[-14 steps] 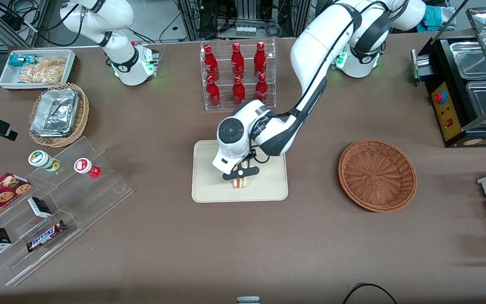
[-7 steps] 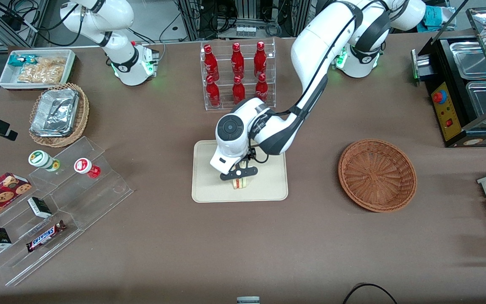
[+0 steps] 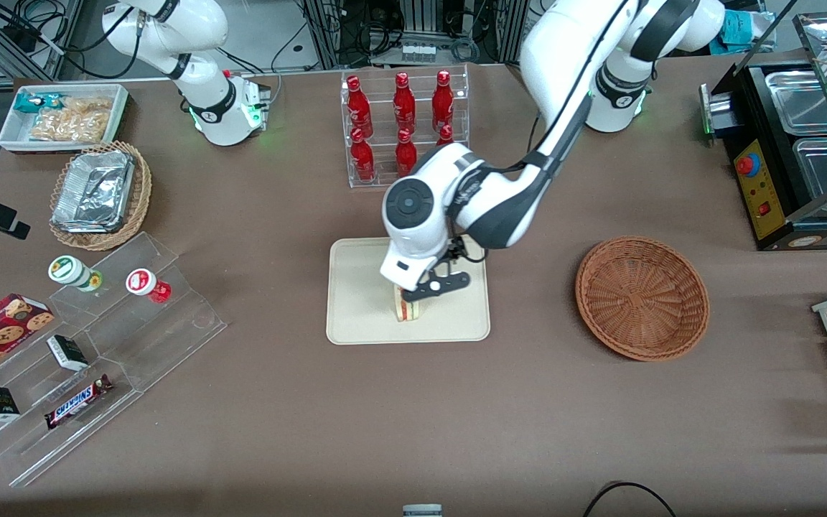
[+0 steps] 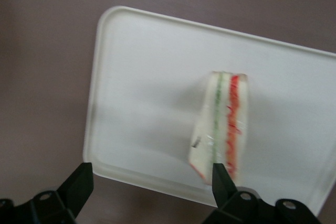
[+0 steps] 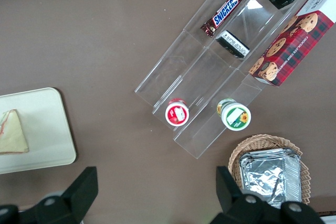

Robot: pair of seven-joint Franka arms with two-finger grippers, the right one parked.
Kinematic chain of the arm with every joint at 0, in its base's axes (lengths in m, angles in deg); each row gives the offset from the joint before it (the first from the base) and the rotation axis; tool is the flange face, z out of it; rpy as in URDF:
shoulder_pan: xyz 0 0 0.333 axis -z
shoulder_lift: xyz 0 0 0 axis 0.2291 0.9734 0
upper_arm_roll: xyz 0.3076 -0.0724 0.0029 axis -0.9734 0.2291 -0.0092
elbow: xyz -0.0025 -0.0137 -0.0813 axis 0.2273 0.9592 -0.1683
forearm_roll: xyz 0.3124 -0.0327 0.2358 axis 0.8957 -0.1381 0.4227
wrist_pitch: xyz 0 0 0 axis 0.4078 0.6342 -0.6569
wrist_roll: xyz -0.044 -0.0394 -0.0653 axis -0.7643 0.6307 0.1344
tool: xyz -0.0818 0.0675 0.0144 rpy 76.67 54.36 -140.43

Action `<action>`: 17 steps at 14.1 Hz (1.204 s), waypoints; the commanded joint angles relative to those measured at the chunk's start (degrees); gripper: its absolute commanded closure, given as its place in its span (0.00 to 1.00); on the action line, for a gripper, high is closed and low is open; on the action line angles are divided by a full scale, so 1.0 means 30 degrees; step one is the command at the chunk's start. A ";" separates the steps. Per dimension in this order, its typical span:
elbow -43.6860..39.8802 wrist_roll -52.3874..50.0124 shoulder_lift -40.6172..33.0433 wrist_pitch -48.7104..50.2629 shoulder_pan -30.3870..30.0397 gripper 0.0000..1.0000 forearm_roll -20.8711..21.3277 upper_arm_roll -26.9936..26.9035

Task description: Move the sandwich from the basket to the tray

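Sandwich, a small triangular wedge of pale white bread with green and red filling stripes [image 3: 406, 309], stands on edge on the flat rectangular cream-beige plastic tray with rounded corners [image 3: 356, 316], roughly in the middle of the tray

Left arm's gripper [image 3: 433, 286] sits above the wedge and a bit farther from the front camera, touching nothing. Black fingers [image 4: 77, 184] are spread wide with nothing between them (wrist view: the wedge [image 4: 223, 127] lies clear of both tips, one tip overlapping its narrow end in line of sight only)

Key relation: in the wrist view the wedge's long axis, as its stripes run, crosses the line between the two fingertips roughly at right angles, and the wedge lies much closer to one fingertip than to the other. So the wedge is not centred under the gripper; it's off to one side of the jaw gap. My read: the release is done and any next move is a straight lift away, which shouldn't snag it, since there's no contact visible

Risk, as a judgement: the wedge stands on a thin edge, so a nudge could tip it flat

Farther off, toward the working arm's end of the table: round shallow reddish-brown woven wicker basket [image 3: 642, 298], nothing visible in it, well apart from the tray

Task looks essentially complete, with the sandwich on the tray and none left in the basket
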 commanded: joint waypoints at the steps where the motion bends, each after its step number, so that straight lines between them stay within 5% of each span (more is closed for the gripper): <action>1: 0.3943 0.1813 -0.2956 -0.0288 -0.1294 0.00 0.0084 0.0023; 10: 1.0279 0.9986 -0.8994 0.0350 -0.6538 0.00 -0.0617 0.0023; 17: 1.0224 1.4354 -1.1836 0.4393 -1.0113 0.00 -0.0736 0.0227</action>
